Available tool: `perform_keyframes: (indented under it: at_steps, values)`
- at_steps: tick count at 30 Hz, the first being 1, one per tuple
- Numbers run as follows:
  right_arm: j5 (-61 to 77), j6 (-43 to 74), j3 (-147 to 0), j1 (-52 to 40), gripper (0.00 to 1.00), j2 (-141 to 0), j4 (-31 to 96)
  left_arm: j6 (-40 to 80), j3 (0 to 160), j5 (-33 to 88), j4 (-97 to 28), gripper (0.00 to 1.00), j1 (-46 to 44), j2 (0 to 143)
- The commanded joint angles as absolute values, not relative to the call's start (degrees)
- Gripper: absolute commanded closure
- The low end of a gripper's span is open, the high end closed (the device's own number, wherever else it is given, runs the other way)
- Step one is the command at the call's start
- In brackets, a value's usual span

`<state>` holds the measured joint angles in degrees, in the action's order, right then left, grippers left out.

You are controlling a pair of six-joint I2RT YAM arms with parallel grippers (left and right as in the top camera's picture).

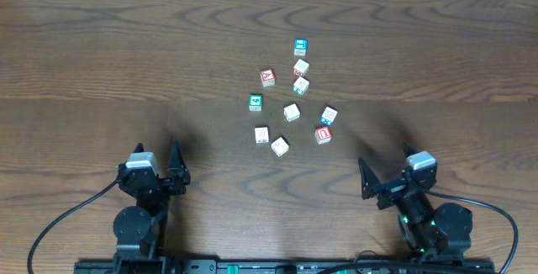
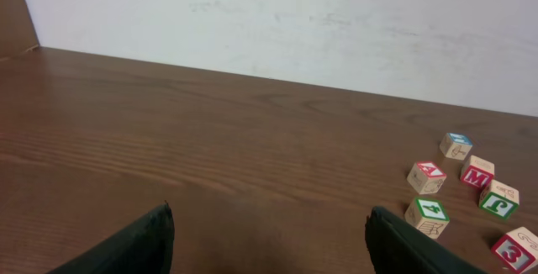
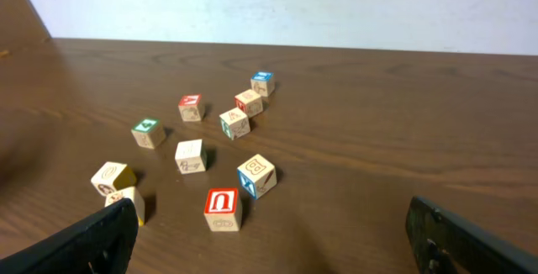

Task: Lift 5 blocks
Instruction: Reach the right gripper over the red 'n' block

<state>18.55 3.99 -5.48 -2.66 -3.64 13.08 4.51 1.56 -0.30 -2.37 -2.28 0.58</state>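
Blocks [image 1: 291, 112] lie scattered, none lifted yet. Left gripper [image 1: 157, 156] and right gripper [image 1: 385, 167] hover empty, jaws apart; next, one must reach the nearest.

Both black arms sit folded low and well apart, left gripper [image 1: 157, 150] and right gripper [image 1: 385, 161] aimed forward, jaws spread wide, holding nothing.
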Motion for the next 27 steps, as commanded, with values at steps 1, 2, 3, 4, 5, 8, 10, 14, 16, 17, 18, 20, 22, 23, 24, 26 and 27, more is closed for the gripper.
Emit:
perform_keyframes:
  at_steps: [1,2,3,4,5,8,10,14,16,17,18,20,22,23,24,26,27]
  values:
    - [20.01,2.9,-6.76,-3.97,0.01,-3.66,13.85,4.8,0.23,-0.67,-4.23,0.26,-2.0,0.23]
    - [20.08,2.96,-6.76,-3.97,0.01,-3.66,13.91,4.8,0.23,-0.67,-4.23,0.27,-2.0,0.23]
    - [20.56,2.94,-6.85,-3.97,0.01,-3.66,13.87,4.8,0.23,-0.67,-4.23,0.26,-2.0,0.23]
    - [21.12,2.94,-7.25,-3.97,0.01,-3.66,13.96,4.8,0.23,-0.67,-4.23,0.27,-2.0,0.23]
    - [21.76,2.96,-7.84,-3.97,0.01,-3.7,14.17,4.8,0.23,-0.67,-4.23,0.27,-2.0,0.23]
    - [22.0,3.2,-10.5,-3.97,0.01,-4.86,15.25,4.8,0.23,-0.67,-4.23,0.27,-2.0,0.23]
    - [21.85,3.16,-12.95,-3.97,0.01,-7.29,15.22,4.8,0.23,-0.67,-4.23,0.27,-2.0,0.23]
    - [19.75,3.16,-20.05,-3.97,0.01,-16.97,15.64,4.8,0.23,-0.67,-4.23,0.27,-2.0,0.23]
    - [19.53,2.13,-25.02,-3.97,0.01,-24.56,17.1,4.8,0.23,-0.67,-4.23,0.27,-2.0,0.23]
    - [19.53,1.45,-27.83,-4.03,0.01,-28.77,18.33,4.8,0.23,-0.67,-4.23,0.27,-2.0,0.23]
    - [19.53,0.69,-30.83,-4.21,0.01,-33.1,19.92,4.8,0.23,-0.67,-4.23,0.27,-2.0,0.23]
    - [19.51,0.08,-37.56,-4.99,0.01,-41.87,24.32,4.8,0.23,-0.67,-4.23,0.27,-2.0,0.23]
    - [19.49,0.08,-45.1,-6.63,0.01,-50.39,29.41,4.8,0.23,-0.67,-4.23,0.27,-2.0,0.23]
    - [19.16,0.05,-49.19,-7.81,0.01,-54.5,32.18,4.8,0.23,-0.67,-4.23,0.27,-2.0,0.23]
    - [18.33,0.08,-52.95,-9.04,0.01,-58.15,34.85,4.8,0.23,-0.67,-4.23,0.27,-2.0,0.23]
    - [14.28,0.1,-63.16,-12.82,0.01,-67.0,43.16,4.8,0.23,-0.67,-4.23,0.27,-2.0,0.23]
    - [11.57,0.12,-67.94,-14.61,0.01,-70.85,47.55,4.8,0.23,-0.67,-4.23,0.27,-2.0,0.23]
